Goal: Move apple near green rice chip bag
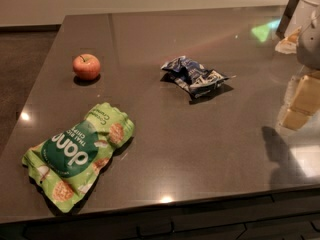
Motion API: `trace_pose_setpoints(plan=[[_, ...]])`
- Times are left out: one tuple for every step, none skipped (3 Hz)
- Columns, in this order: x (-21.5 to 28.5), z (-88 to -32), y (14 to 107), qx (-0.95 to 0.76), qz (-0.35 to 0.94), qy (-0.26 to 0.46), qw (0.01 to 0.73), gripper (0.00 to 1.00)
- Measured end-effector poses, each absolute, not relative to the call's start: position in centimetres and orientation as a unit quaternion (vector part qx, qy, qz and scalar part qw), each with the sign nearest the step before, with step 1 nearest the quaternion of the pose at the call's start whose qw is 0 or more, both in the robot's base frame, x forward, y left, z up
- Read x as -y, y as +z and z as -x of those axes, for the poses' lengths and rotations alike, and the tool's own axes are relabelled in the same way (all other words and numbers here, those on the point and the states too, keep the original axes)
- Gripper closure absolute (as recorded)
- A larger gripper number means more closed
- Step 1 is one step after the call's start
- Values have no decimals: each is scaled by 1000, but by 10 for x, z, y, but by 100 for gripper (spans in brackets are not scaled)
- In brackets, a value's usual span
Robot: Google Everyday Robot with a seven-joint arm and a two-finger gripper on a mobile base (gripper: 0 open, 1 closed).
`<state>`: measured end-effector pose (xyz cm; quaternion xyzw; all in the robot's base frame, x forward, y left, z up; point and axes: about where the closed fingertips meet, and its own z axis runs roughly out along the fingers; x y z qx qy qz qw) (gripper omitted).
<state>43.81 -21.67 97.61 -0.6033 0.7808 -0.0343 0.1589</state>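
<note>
The apple, small, round and red-orange with a short stem, sits on the dark counter at the back left. The green rice chip bag, light green with a dark green oval and white lettering, lies flat near the front left edge, well in front of the apple and apart from it. My gripper is at the far right edge of the view, hanging from the white arm, far from both the apple and the bag. It holds nothing that I can see.
A crumpled dark blue and white snack bag lies mid-counter, right of the apple. The glossy dark counter ends at the front and left edges, with floor beyond on the left. The arm's shadow falls on the right.
</note>
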Motion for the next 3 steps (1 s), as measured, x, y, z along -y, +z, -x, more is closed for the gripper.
trace_pose_setpoints(plan=[[215, -439, 977, -780, 604, -34, 161, 0], [190, -455, 979, -771, 611, -18, 178, 0], [150, -482, 979, -757, 621, -1, 204, 0]])
